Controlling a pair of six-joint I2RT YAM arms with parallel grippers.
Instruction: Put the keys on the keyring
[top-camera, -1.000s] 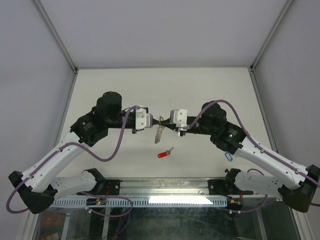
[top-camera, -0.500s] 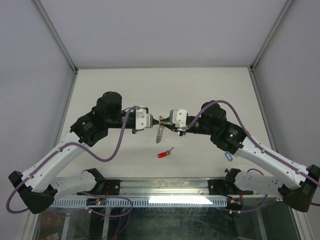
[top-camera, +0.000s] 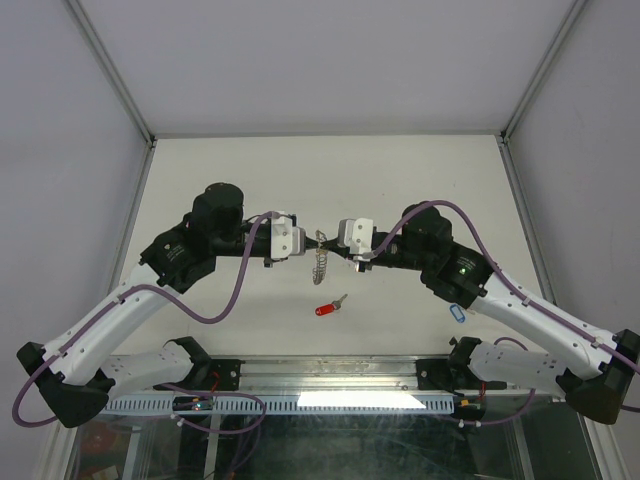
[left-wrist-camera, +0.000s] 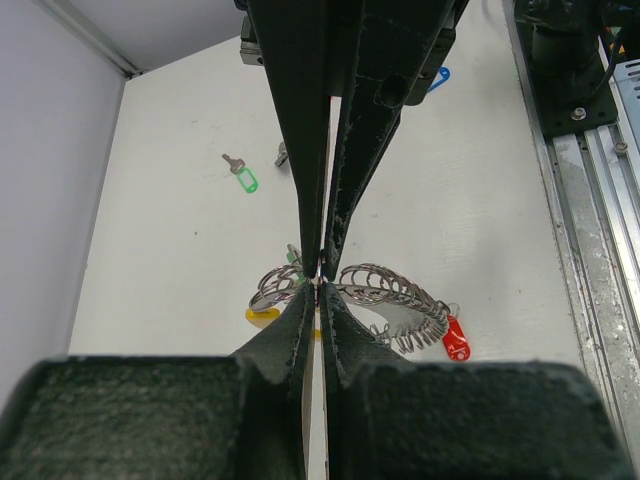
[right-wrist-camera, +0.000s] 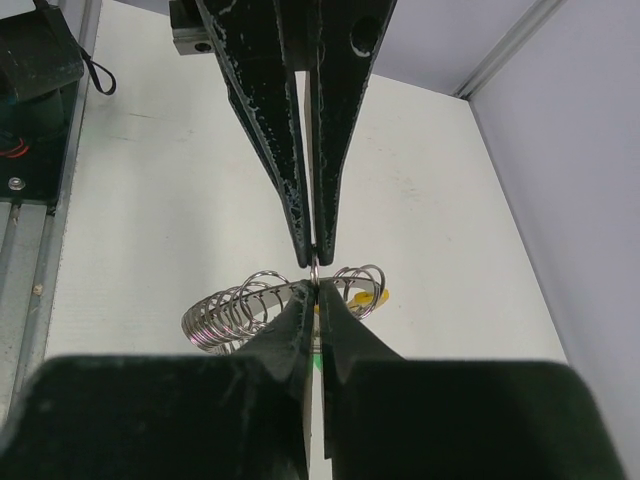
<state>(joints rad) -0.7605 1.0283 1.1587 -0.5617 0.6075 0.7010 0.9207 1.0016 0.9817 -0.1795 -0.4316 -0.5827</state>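
Note:
The keyring (top-camera: 319, 260), a silvery coiled wire loop, hangs above the table between my two grippers. My left gripper (top-camera: 310, 243) and my right gripper (top-camera: 332, 244) meet tip to tip, and both are shut on the keyring's wire. The left wrist view shows my left gripper (left-wrist-camera: 320, 284) with the coil (left-wrist-camera: 395, 298) to its right; the right wrist view shows my right gripper (right-wrist-camera: 315, 286) with the coil (right-wrist-camera: 232, 312) to its left. A yellow tag (right-wrist-camera: 366, 297) and a sliver of green tag (right-wrist-camera: 316, 347) hang by the loop. A red-tagged key (top-camera: 327, 306) lies on the table below.
A green-tagged key (left-wrist-camera: 240, 177) lies on the table beyond the grippers. A blue tag (top-camera: 458, 313) lies under my right arm near the front rail (top-camera: 330, 375). White walls and metal posts bound the table on three sides.
My right gripper has edged slightly left toward my left gripper. The keyring still hangs between them and the red-tagged key has not moved.

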